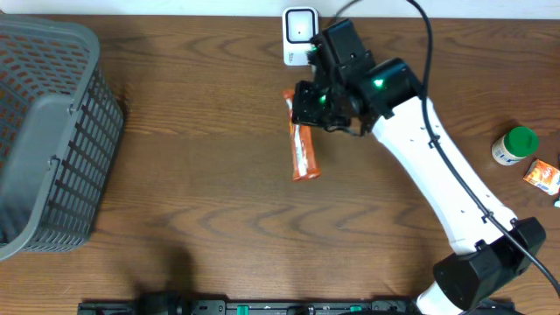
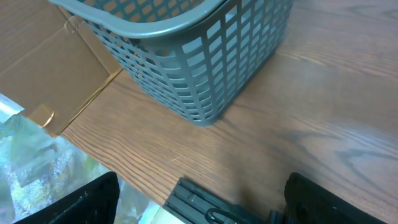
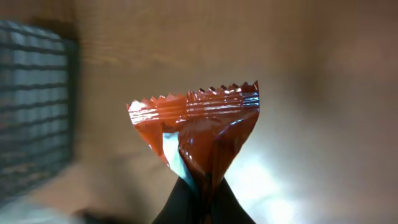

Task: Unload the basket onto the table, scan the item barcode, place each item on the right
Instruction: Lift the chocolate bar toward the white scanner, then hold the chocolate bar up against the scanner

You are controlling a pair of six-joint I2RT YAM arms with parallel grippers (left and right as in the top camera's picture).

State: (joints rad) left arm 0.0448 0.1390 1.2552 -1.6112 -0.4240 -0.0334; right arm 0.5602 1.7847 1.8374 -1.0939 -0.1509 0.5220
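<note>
Orange-red foil snack bar is pinched at one end, serrated free end pointed away from the white scanner, set near the pinched end

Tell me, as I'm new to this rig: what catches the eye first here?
The orange-red snack wrapper, pinched at one end by the right gripper, sits mid-table near the white scanner at the far edge. A big grey basket fills the left side; a green-capped bottle stands far right.
</note>
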